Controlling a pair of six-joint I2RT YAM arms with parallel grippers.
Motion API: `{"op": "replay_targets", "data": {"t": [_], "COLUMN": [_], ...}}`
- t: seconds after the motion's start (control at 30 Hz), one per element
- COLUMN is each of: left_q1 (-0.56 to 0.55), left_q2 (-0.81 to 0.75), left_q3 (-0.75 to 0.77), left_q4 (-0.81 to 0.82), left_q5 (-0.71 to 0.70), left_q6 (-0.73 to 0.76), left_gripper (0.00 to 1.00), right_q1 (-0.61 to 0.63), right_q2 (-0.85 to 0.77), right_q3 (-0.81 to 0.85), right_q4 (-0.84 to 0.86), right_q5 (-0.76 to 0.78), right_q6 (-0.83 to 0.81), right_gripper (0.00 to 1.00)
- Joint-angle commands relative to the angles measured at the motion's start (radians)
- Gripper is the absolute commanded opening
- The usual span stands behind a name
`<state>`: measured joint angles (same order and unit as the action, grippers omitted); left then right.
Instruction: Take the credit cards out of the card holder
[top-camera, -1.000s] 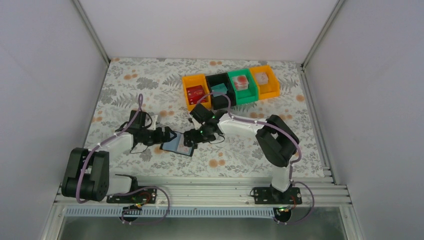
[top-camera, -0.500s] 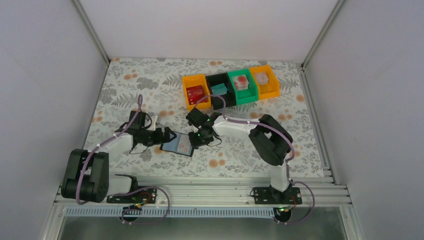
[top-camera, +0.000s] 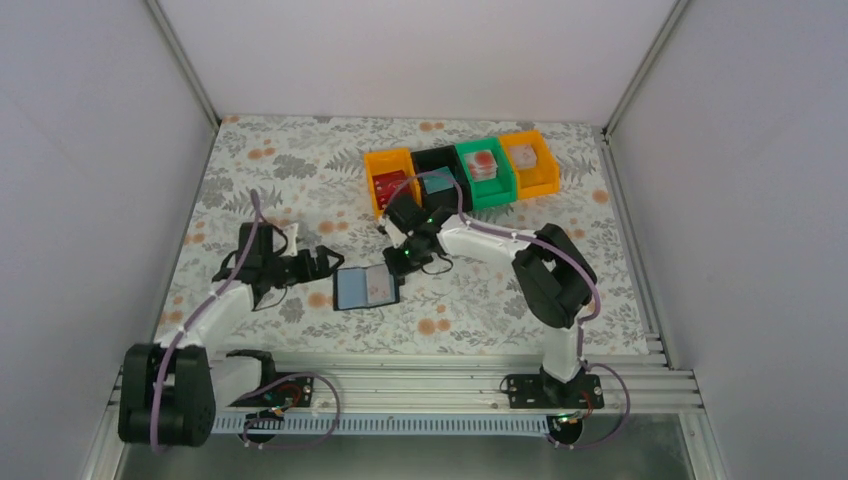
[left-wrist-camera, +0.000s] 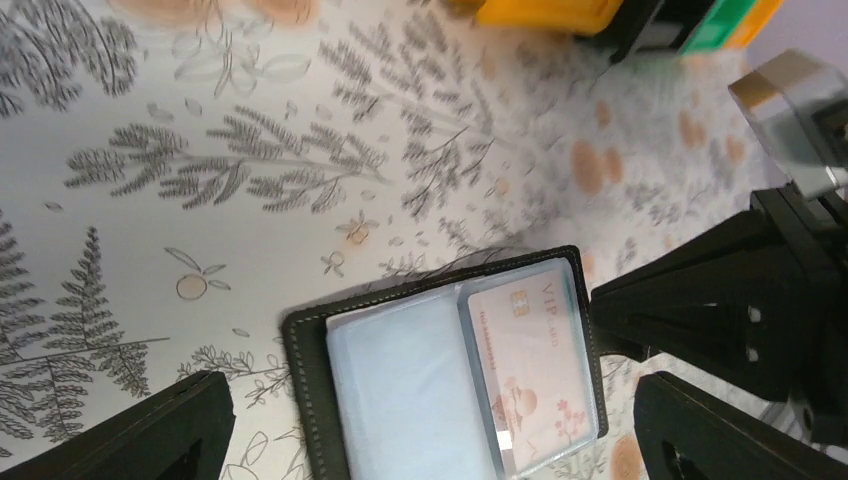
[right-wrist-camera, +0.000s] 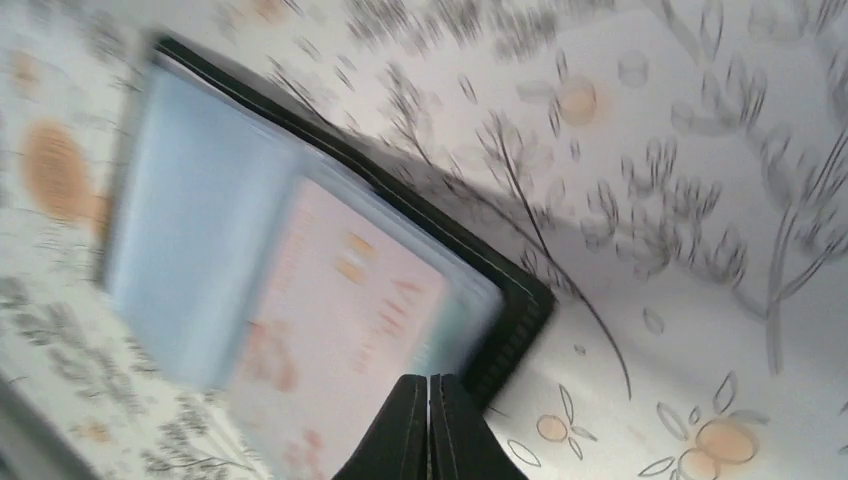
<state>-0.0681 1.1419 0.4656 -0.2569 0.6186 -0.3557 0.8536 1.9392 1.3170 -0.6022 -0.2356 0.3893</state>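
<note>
Extraction looks barely begun: card holder (top-camera: 366, 288) lies open on the worktop (top-camera: 480, 310) between the arms, credit cards (left-wrist-camera: 530, 370) in its sleeves, left end effector (top-camera: 325, 263) wide beside it, right end effector (right-wrist-camera: 430, 420) pinched shut and empty at its corner, needing to reopen and nip a card edge.

Black card holder (top-camera: 366, 288), floral tablecloth (top-camera: 300, 165)

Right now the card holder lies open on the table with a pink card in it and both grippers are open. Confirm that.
Not both: the left gripper is open, but the right gripper is shut, fingers pressed together in the right wrist view. The card holder does lie open with a pink card in it.
</note>
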Motion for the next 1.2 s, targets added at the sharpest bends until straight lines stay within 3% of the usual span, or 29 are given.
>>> {"op": "replay_targets", "data": {"t": [0.0, 0.13, 0.23, 0.33, 0.47, 0.57, 0.73, 0.87, 0.93, 1.17], "left_q1": [0.044, 0.049, 0.05, 0.05, 0.039, -0.027, -0.137, -0.139, -0.139, -0.142], "left_q2": [-0.135, -0.236, -0.229, -0.109, 0.137, 0.241, 0.313, 0.326, 0.324, 0.372], "left_q3": [-0.045, -0.061, -0.051, 0.011, 0.141, 0.155, 0.158, 0.174, 0.15, 0.13], "left_q4": [0.095, 0.184, 0.241, 0.228, 0.062, 0.046, 0.074, 0.005, 0.022, 0.065], "left_q5": [0.085, 0.136, 0.22, 0.277, 0.24, 0.076, 0.054, -0.014, 0.006, 0.053], "left_q6": [-0.045, -0.019, 0.083, 0.238, 0.402, 0.365, 0.202, 0.16, 0.131, 0.105], "left_gripper": [1.0, 1.0, 1.0, 1.0, 1.0, 1.0, 1.0, 1.0, 1.0, 1.0], "right_q1": [-0.032, -0.051, -0.068, -0.111, -0.177, -0.191, -0.239, -0.252, -0.251, -0.248], "right_q2": [-0.072, -0.059, -0.049, -0.035, 0.0, 0.023, 0.046, 0.025, 0.026, 0.069], "right_q3": [0.107, 0.204, 0.248, 0.242, 0.21, 0.202, 0.171, 0.115, 0.078, 0.013], "right_q4": [-0.046, -0.153, -0.187, -0.183, -0.15, -0.117, -0.106, -0.108, -0.095, -0.068], "right_q5": [-0.105, -0.13, -0.143, -0.151, -0.194, -0.174, -0.151, -0.117, -0.117, -0.131], "right_q6": [-0.24, -0.342, -0.385, -0.401, -0.386, -0.355, -0.233, -0.144, -0.117, -0.082], "right_gripper": [0.04, 0.04, 0.04, 0.04, 0.04, 0.04, 0.04, 0.28, 0.35, 0.37]}}
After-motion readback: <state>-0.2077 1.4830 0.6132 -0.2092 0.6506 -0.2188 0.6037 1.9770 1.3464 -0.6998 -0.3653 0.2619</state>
